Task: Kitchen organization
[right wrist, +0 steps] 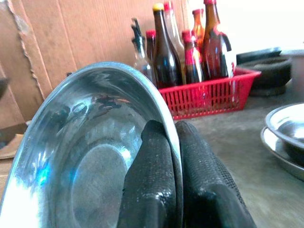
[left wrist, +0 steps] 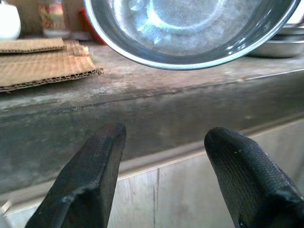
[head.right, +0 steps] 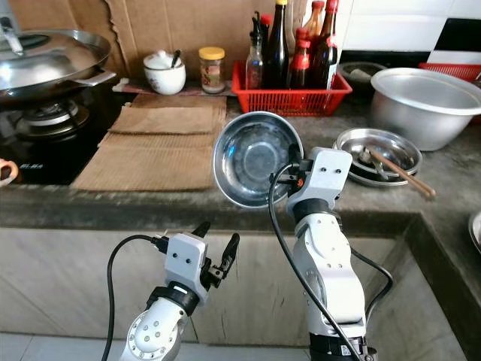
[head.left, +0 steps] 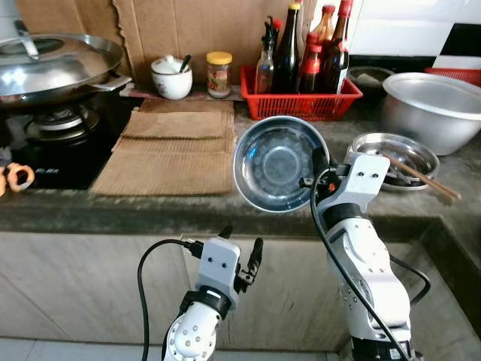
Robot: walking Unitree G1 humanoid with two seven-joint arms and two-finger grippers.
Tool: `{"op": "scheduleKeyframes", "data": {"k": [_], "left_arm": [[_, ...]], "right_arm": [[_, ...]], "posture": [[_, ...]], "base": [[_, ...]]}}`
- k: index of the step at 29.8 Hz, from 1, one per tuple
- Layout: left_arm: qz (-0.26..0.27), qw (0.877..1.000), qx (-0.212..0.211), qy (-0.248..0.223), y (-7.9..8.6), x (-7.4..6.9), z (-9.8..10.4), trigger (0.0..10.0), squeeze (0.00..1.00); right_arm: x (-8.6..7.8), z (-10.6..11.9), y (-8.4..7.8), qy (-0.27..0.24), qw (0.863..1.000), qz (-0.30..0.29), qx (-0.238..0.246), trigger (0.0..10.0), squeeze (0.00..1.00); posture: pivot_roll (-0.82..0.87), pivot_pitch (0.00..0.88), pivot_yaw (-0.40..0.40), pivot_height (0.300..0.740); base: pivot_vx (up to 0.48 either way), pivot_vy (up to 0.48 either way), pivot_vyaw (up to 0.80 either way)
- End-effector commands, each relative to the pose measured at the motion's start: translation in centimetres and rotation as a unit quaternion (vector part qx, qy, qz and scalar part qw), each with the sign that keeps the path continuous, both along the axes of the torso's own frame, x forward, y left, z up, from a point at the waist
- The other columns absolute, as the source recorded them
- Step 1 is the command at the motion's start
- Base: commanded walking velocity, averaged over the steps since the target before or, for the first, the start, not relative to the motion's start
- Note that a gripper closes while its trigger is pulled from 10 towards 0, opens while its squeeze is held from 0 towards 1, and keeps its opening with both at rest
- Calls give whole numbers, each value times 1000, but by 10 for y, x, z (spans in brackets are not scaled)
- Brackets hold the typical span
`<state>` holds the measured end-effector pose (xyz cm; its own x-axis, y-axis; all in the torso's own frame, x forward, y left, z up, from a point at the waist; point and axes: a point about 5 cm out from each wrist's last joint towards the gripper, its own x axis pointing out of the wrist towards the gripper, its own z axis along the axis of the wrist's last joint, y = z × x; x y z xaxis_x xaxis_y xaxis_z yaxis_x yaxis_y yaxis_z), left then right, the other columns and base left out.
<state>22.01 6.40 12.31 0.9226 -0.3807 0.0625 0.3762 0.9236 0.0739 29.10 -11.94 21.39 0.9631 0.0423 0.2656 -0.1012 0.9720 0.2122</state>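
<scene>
A small steel bowl [head.left: 276,162] is held tilted above the front of the stone counter [head.left: 188,210], its inside facing me. My right gripper [head.left: 319,164] is shut on the bowl's right rim; in the right wrist view its fingers [right wrist: 156,180] pinch the rim of the bowl [right wrist: 85,156]. My left gripper [head.left: 242,256] is open below the counter edge, in front of the cabinet face, holding nothing. In the left wrist view its fingers [left wrist: 90,180] point at the counter front, with the bowl [left wrist: 190,28] overhead.
Cardboard sheets [head.left: 173,147] lie left of the bowl. A lidded wok [head.left: 52,64] sits on the stove [head.left: 56,139]. A red basket of bottles [head.left: 301,94], a jar [head.left: 219,74] and a white cup [head.left: 172,77] stand at the back. Right are a large steel basin [head.left: 436,109] and steel plates with chopsticks [head.left: 402,158].
</scene>
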Motion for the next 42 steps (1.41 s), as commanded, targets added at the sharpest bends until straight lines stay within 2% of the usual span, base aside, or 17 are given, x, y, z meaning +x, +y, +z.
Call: {"op": "scheduleKeyframes", "data": {"k": [1, 17, 20, 30, 42], "left_arm": [[-5, 1000, 4, 1, -2, 0, -1, 10000, 0], [-4, 1000, 6, 4, -1, 0, -2, 10000, 0], [-4, 1000, 6, 3, -1, 0, -2, 10000, 0], [-6, 1000, 5, 3, -1, 1, -1, 10000, 0], [-5, 1000, 2, 6, -1, 1, -1, 10000, 0]], "right_arm": [[-2, 6, -1, -16, 1000, -5, -1, 0, 0], [-4, -2, 0, -2, 1000, -8, -22, 0, 0], [-6, -4, 0, -3, 999, -12, -38, 0, 0], [-9, -12, -4, 13, 999, -15, -35, 0, 0], [-13, -16, -4, 20, 999, -12, -40, 0, 0]], "posture": [[105, 0, -51, 740], [104, 0, -46, 740], [103, 0, -50, 740], [99, 0, -45, 740], [97, 0, -42, 740]], "base": [[-341, 0, 0], [-350, 0, 0], [-352, 0, 0], [-348, 0, 0], [-81, 0, -766]]}}
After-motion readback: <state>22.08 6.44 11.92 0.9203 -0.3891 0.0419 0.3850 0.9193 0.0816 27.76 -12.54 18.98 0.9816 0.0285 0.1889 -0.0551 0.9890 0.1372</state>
